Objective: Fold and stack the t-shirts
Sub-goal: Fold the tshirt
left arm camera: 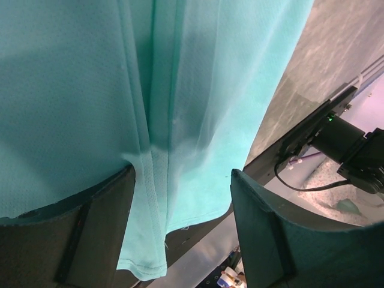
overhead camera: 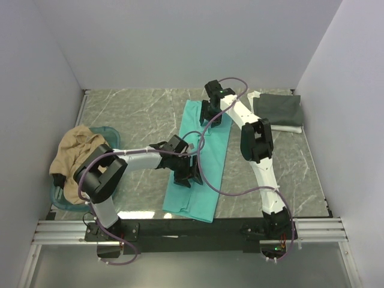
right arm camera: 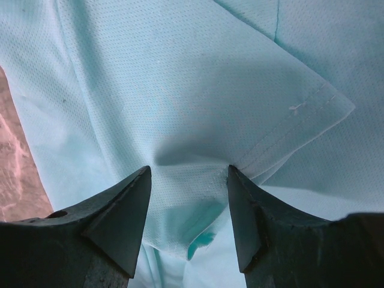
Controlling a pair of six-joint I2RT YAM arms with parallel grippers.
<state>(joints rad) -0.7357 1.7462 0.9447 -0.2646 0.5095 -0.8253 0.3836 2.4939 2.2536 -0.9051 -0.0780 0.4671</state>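
A teal shirt (overhead camera: 217, 144) lay on the tabletop (overhead camera: 144, 114) as 1 long folded strip, running from 6 o'clock toward 12 through the middle. On its near half sat the left end effector (overhead camera: 187, 174), its 2 fingers (left arm camera: 90, 222) spread wide and pressed onto the cloth. A seam ran between them, and nothing was pinched. At 9 o'clock a tan shirt (overhead camera: 75, 153) was heaped in a teal basket (overhead camera: 111, 130). At the strip's far end the right end effector (overhead camera: 213, 117) rested on the teal cloth, jaws apart. A small pucker rose between its fingers (right arm camera: 123, 222) near a stitched hem, not clamped. At 1 o'clock a dark grey shirt (overhead camera: 277, 108) lay folded, with a white edge under it.
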